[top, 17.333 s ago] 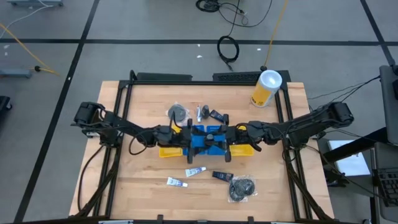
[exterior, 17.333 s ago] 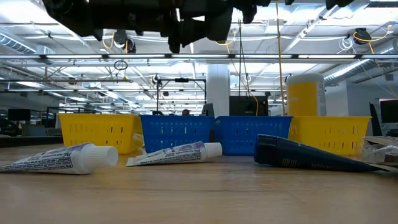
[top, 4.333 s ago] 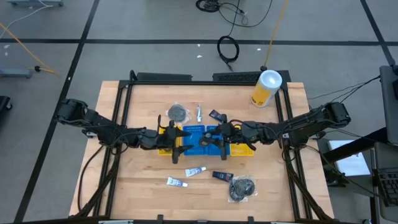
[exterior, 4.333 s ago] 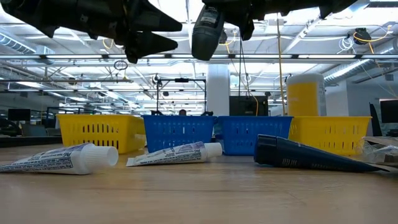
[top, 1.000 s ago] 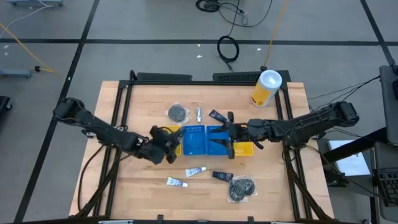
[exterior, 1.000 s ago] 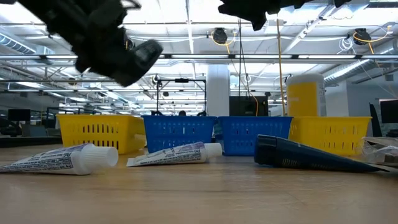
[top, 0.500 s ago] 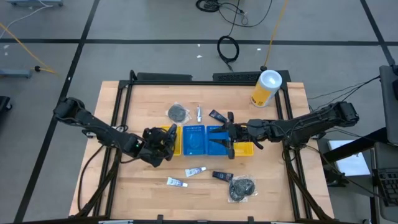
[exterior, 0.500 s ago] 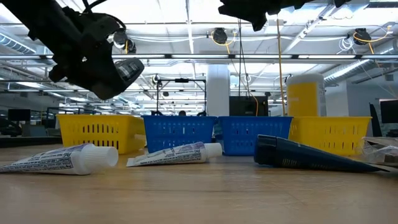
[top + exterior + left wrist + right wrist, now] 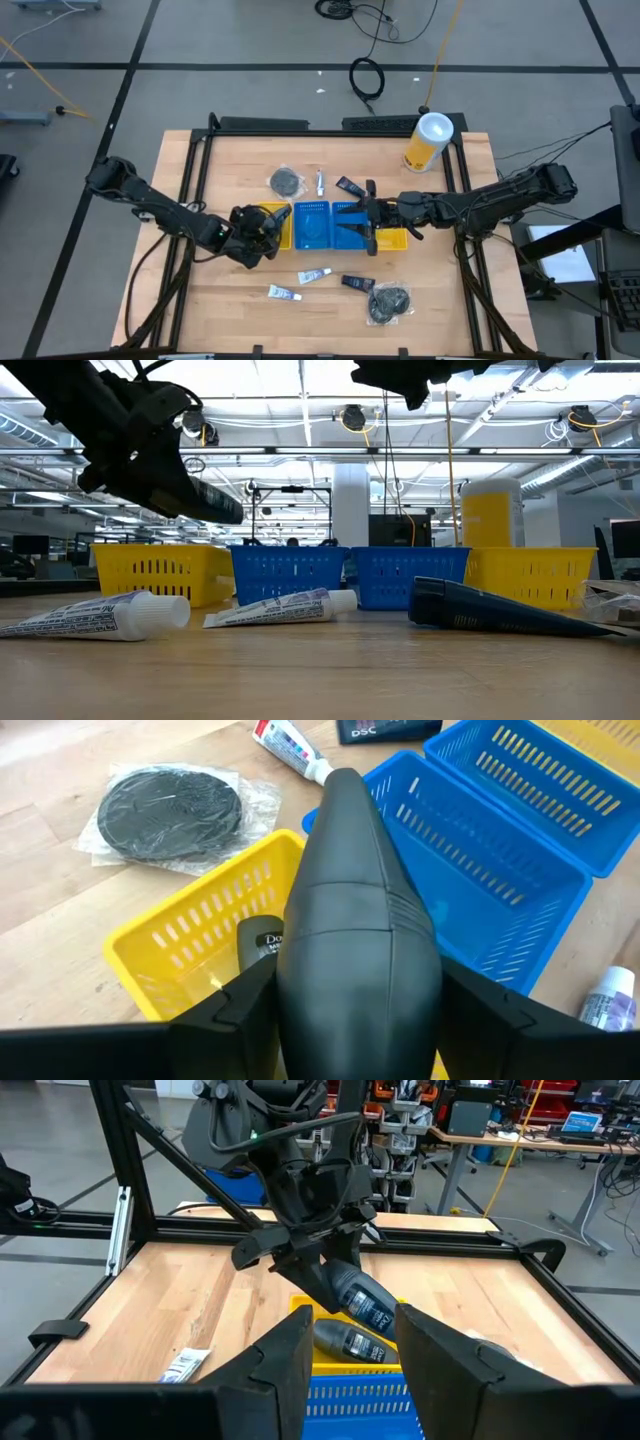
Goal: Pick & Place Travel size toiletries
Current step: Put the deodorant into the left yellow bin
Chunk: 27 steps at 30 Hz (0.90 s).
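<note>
My left gripper point(image 9: 257, 232) hovers over the left yellow bin point(image 9: 190, 920), shut on a dark navy bottle point(image 9: 355, 910), also seen in the low view point(image 9: 205, 503). A second dark bottle point(image 9: 260, 942) lies inside that bin. My right gripper point(image 9: 363, 215) waits open above the right blue bin point(image 9: 350, 225). Two white tubes point(image 9: 283, 293) point(image 9: 313, 276), a dark packet point(image 9: 356, 283) and a round wrapped bundle point(image 9: 389, 302) lie on the near table. Another bundle point(image 9: 286, 181), tube point(image 9: 319, 182) and packet point(image 9: 348, 186) lie behind the bins. My left gripper pinches the dark bottle between its two fingers point(image 9: 235, 1010), at the bottle's wider end point(image 9: 350, 1020). The bottle lies along the fingers, its narrow end point(image 9: 342, 785) pointing out past them. It is lifted clear and slants down over the yellow bin point(image 9: 355, 1302).
Four bins stand in a row mid-table: yellow, blue point(image 9: 312, 222), blue, yellow point(image 9: 395, 238). A tall yellow canister with a white lid point(image 9: 428, 140) stands at the far right corner. Black frame rails run along the table's sides.
My left gripper has shifted slightly toward the table's left, over the yellow bin, and has turned. The bottle, seen end-on in the low view before, now shows lengthwise and slants downward. My right arm has kept still.
</note>
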Each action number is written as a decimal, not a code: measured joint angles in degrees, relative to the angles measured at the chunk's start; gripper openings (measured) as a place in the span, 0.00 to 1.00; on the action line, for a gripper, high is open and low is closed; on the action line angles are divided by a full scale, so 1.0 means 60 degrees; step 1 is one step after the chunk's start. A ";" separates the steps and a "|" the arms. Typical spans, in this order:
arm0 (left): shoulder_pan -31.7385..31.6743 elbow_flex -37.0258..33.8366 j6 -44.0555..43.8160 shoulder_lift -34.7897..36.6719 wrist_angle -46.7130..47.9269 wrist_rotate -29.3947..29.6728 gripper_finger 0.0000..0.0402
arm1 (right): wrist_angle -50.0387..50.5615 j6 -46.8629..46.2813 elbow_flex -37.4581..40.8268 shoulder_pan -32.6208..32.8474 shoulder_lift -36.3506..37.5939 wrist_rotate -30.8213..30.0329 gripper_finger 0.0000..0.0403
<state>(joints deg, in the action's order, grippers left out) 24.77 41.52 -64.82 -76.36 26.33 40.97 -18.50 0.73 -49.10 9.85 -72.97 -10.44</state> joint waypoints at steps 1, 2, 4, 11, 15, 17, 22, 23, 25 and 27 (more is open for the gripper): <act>0.0000 0.0000 0.0000 0.0000 0.0000 0.0000 0.50 | 0.0000 0.0000 0.0000 0.0000 0.0000 0.0000 0.33; 0.0000 0.0000 0.0000 0.0000 0.0000 0.0000 0.50 | 0.0000 0.0000 0.0000 0.0000 0.0000 0.0000 0.33; 0.0000 0.0000 0.0002 0.0000 0.0004 -0.0034 0.51 | 0.0000 0.0000 0.0000 0.0000 0.0000 0.0000 0.33; 0.0004 0.0000 -0.0082 -0.0004 0.0114 -0.0367 0.53 | 0.0000 0.0000 0.0000 0.0000 0.0000 0.0000 0.33; 0.0000 0.0000 -0.0226 -0.0004 0.0340 -0.0503 0.53 | 0.0000 0.0000 0.0000 0.0000 0.0000 0.0004 0.33; 0.0000 0.0000 -0.0226 -0.0004 0.0424 -0.0499 0.53 | 0.0000 0.0011 0.0000 0.0000 0.0000 0.0002 0.33; 0.0000 0.0000 -0.0156 -0.0004 0.0430 -0.0576 0.53 | 0.0004 0.0022 0.0000 0.0000 0.0000 0.0004 0.33; 0.0000 0.0000 -0.0146 -0.0004 0.0430 -0.0579 0.53 | 0.0004 0.0025 0.0000 0.0000 0.0000 0.0004 0.33; 0.0000 0.0000 -0.0149 -0.0004 0.0430 -0.0579 0.53 | 0.0004 0.0028 0.0000 0.0000 0.0000 0.0002 0.33; 0.0000 0.0000 -0.0153 -0.0004 0.0430 -0.0572 0.53 | 0.0004 0.0045 0.0000 0.0000 0.0000 0.0001 0.33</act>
<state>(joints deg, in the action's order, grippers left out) 24.77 41.52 -65.73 -76.38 28.91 37.54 -18.48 1.00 -49.10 9.85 -72.97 -10.43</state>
